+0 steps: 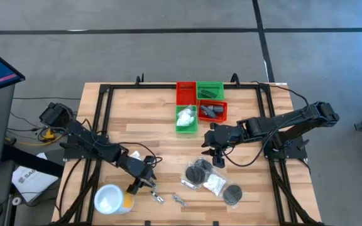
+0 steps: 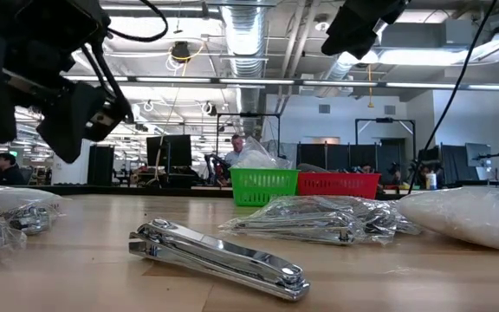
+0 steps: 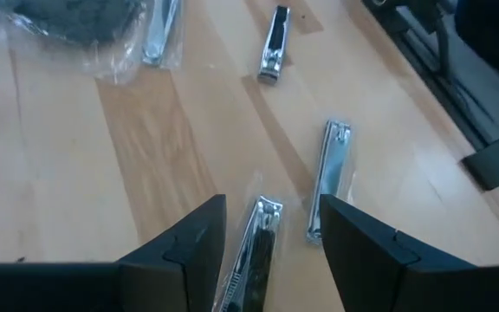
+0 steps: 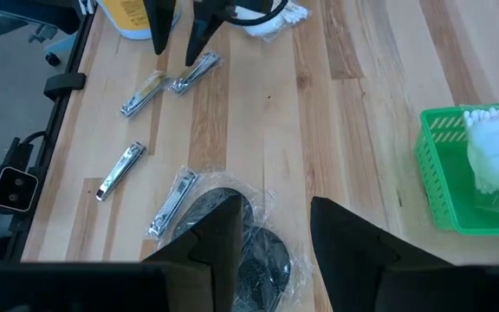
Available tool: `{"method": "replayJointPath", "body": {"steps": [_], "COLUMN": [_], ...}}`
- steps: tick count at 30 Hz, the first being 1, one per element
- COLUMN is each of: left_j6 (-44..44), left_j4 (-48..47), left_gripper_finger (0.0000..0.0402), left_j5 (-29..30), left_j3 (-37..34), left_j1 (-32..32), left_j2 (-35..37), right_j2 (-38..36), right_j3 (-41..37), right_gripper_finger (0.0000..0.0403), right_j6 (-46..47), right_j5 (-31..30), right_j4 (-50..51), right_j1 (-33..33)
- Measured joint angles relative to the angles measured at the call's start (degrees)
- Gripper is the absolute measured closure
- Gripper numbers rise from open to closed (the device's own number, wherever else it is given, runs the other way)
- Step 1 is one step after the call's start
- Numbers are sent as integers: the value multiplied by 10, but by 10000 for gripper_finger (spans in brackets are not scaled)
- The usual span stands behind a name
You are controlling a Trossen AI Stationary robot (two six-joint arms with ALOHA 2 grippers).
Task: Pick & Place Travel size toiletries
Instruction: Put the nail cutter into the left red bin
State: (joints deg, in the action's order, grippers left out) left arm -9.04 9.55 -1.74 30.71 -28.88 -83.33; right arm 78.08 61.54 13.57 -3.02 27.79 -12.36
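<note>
The left gripper (image 3: pixel 267 238) hangs low over the front-left part of the table (image 1: pixel 149 113), fingers spread apart with a silver nail clipper (image 3: pixel 251 251) lying on the wood between them — straddled, not squeezed, as far as I can see. A second clipper (image 3: pixel 327 178) lies just beside it, outside one finger, and a third (image 3: pixel 273 43) sits farther on. A fourth clipper in clear wrap (image 3: pixel 158 35) rests by the edge of a black disc (image 3: pixel 76 22) in its own wrap.

From above, that gripper (image 1: pixel 144 182) is right beside the white round tub (image 1: pixel 109 199) with its orange side, near the table's front edge.

The right gripper (image 4: pixel 267 238) hovers in the air over the middle of the table, fingers parted and nothing between them; below it lie the wrapped black discs (image 4: pixel 254 251). From above it (image 1: pixel 217 154) sits just in front of the bins and behind the pile of toiletries: black discs (image 1: pixel 200 171), a white packet (image 1: pixel 215 182) and another disc (image 1: pixel 233 193).

At the back, red bins (image 1: pixel 186 93) and green bins (image 1: pixel 210 91) stand clustered — one green bin (image 4: pixel 444 182) holds white wrapped packets (image 4: pixel 496 156), and a red one (image 1: pixel 212 112) holds dark grey items I can't make out.
</note>
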Motion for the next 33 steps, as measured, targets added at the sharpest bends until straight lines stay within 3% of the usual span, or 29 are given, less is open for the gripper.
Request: {"method": "replayJointPath", "body": {"steps": [26,33], "left_j6": [2,3], "left_j4": [24,23], "left_gripper_finger": [225,261], "left_j5": [14,39], "left_j3": [2,2], "left_j1": [-16,-16], "left_j2": [-104,-108], "right_j2": [0,0], "right_j3": [0,0], "right_gripper_finger": [274,274], "right_j6": [-1,-1], "right_j5": [0,0], "right_j4": [0,0], "right_j1": [0,0]}}
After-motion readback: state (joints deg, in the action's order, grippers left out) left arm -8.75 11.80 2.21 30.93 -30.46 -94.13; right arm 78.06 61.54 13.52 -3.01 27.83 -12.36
